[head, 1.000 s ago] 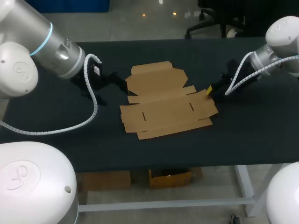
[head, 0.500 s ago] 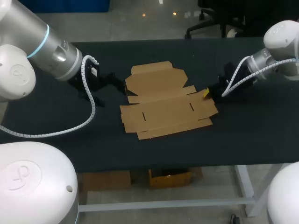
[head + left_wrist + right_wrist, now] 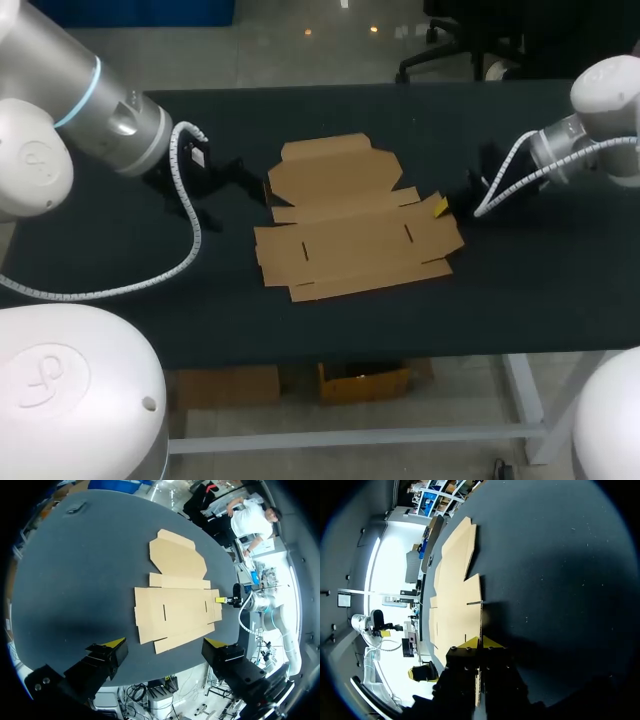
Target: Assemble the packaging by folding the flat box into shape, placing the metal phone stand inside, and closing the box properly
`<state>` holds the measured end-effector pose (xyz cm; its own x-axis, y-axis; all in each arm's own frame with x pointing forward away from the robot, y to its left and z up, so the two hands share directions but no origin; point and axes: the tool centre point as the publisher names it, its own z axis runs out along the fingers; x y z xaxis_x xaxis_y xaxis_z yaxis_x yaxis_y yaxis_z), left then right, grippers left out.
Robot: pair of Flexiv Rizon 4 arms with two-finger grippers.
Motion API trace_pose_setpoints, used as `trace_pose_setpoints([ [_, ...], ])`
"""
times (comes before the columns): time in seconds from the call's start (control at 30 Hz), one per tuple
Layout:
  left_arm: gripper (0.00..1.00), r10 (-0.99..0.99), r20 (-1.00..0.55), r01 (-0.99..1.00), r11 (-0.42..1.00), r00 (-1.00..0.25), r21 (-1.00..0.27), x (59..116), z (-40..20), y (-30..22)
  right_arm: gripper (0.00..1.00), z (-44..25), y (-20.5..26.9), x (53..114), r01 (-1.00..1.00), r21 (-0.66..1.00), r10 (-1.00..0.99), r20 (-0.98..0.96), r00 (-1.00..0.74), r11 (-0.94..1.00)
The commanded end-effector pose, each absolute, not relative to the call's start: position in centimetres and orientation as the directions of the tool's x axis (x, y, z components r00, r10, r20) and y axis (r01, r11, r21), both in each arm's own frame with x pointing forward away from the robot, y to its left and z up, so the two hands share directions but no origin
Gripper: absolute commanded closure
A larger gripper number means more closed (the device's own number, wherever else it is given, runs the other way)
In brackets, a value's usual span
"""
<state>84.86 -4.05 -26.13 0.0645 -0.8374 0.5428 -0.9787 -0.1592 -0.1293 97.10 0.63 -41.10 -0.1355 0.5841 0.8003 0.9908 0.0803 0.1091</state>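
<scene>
The flat brown cardboard box (image 3: 350, 222) lies unfolded in the middle of the black table (image 3: 520, 280). My right gripper (image 3: 440, 207) is at the box's right edge. In the right wrist view its yellow tips (image 3: 479, 642) are pressed together, with the thin edge of the box flap (image 3: 481, 617) running in between them. My left gripper (image 3: 255, 180) hovers just off the box's upper left flap. The left wrist view shows it (image 3: 165, 647) wide open above the table with nothing between its fingers, and the box (image 3: 175, 595) lies ahead of it. The table's metal stand shows below the tabletop in the head view.
Bare black tabletop surrounds the box on all sides. The table's front edge (image 3: 400, 352) runs below the box. The white cable of my left arm (image 3: 190, 240) loops over the table to the left of the box.
My right gripper's fingers have come together on the box's right flap edge. The box has slid slightly left. My left arm has drawn back a little to the left.
</scene>
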Motion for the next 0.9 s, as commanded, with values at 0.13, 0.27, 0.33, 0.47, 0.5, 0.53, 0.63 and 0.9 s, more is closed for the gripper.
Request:
trace_pose_setpoints([
  [0.13, 0.00, -0.838, 0.542, -0.979, -0.157, 0.061, -0.132, 84.5, -26.0, -3.8, 1.00, -40.4, 0.6, 95.0, 0.989, 0.140, 0.578, 0.804, -0.140, 0.044],
  [0.27, 0.00, -0.840, 0.540, -0.978, -0.157, 0.059, -0.137, 84.4, -25.8, -3.8, 1.00, -40.0, 0.5, 94.2, 0.988, 0.149, 0.575, 0.806, -0.139, 0.030],
  [0.33, 0.00, -0.840, 0.540, -0.978, -0.156, 0.057, -0.140, 84.3, -25.8, -3.8, 1.00, -39.8, 0.5, 93.8, 0.988, 0.154, 0.574, 0.807, -0.138, 0.022],
  [0.47, 0.00, -0.840, 0.540, -0.977, -0.156, 0.056, -0.142, 84.3, -25.8, -3.9, 1.00, -39.8, 0.6, 93.1, 0.987, 0.159, 0.572, 0.809, -0.137, 0.012],
  [0.5, 0.00, -0.839, 0.541, -0.978, -0.156, 0.055, -0.141, 84.2, -25.8, -3.9, 1.00, -39.8, 0.6, 93.0, 0.987, 0.160, 0.572, 0.809, -0.135, 0.007],
  [0.53, 0.00, -0.839, 0.541, -0.978, -0.155, 0.055, -0.141, 84.2, -25.8, -3.9, 1.00, -39.9, 0.6, 92.8, 0.988, 0.157, 0.567, 0.814, -0.128, -0.002],
  [0.63, 0.00, -0.840, 0.540, -0.979, -0.151, 0.053, -0.139, 84.2, -25.8, -4.1, 1.00, -40.1, 0.3, 92.5, 0.988, 0.153, 0.565, 0.816, -0.120, -0.012],
  [0.9, 0.00, -0.841, 0.538, -0.979, -0.146, 0.048, -0.141, 84.2, -25.8, -4.3, 1.00, -40.6, -0.2, 91.9, 0.989, 0.145, 0.560, 0.822, -0.101, -0.036],
])
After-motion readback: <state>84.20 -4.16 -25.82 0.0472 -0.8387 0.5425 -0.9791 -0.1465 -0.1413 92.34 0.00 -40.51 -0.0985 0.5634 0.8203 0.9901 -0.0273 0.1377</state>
